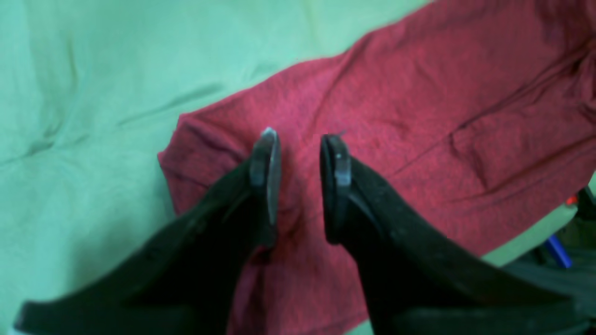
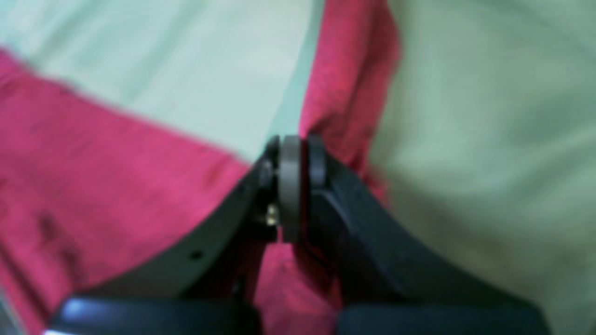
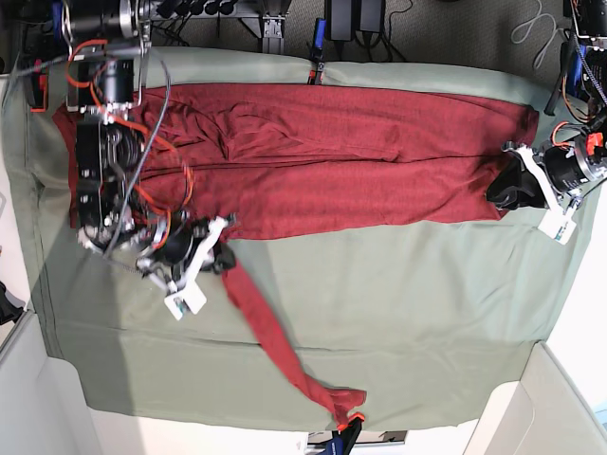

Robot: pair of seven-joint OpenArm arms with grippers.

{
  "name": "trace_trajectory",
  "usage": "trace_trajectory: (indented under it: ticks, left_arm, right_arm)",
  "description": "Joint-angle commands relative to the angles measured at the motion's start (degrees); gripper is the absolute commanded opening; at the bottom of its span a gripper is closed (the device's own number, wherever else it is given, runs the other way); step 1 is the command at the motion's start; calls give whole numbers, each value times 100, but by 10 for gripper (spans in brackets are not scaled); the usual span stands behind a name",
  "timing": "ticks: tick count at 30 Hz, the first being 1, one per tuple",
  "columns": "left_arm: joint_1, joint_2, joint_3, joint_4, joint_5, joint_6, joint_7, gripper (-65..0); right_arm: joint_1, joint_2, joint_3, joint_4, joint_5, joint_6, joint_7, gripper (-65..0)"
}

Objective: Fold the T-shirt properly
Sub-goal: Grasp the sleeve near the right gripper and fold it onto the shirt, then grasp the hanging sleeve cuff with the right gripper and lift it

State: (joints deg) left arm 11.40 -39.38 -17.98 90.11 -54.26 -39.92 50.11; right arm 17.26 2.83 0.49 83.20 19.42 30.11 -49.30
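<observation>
My right claw (image 2: 301,142) is pinching a bit of the big dark red cloth T-shirt (image 3: 322,194). My left claw (image 1: 300,144) is spread, with a gap between its tips, over the other end of the shirt. The shirt lies wide and wrinkly on the surface with a soft green cloth (image 3: 408,294). A long, thin red strip goes from my right claw across the green cloth to a small black and orange thing (image 3: 349,427).

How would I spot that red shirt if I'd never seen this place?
Look at the green-covered table between the robot's two arms. The T-shirt spreads across its far half, one narrow strip trailing toward the near edge. It's the dark red, crumpled fabric; the cloth beneath is green.
</observation>
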Motion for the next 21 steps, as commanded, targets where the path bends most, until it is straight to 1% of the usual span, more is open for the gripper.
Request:
trace_trajectory:
  ticks: [1,3,7,9,12,16,17,19,20,21]
  left_arm:
    - [-79,-129,-59,81,-151,-8,-103,-465]
    - [-79,-129,-59,81,-249,-8,-103,-464]
    - [-79,-129,-59,81,-382,-8,-118,-393]
    - [-79,-129,-59,81,-380,-8,-120,-389]
    - [-79,-129,-59,81,-382,-8,-144,-389]
    - [-94,-129,-59,81,-402,-8,-240,-389]
    - [-109,-127,-59,81,-463,-8,-273,-389]
    - [-162,-122,-59,81,-605,-8,-271,-389]
    - [-195,-125,-59,81,-636,-8,-271,-389]
    - [-236,-127,-59,81,-638,-8,-271,-389]
  right_arm:
    - [-98,35,13,334,166,57,72,-650]
    - [-610,55,13,844,256,166,74,-650]
    - [-1471,149,13,1738,520,188,136,-650]
    - [-1751,197,13,2046,525,188,155,-650]
    - [-1950,225,13,2201,525,184,155,-650]
    - [-1965,225,13,2190,503,179,153,-650]
    - [-1965,225,13,2190,505,164,153,-579]
    - [-1965,221,13,2190,511,118,160,-407]
    - [-1963,223,13,2192,522,118,221,-352]
    - [-1961,223,15,2192,520,118,326,-328]
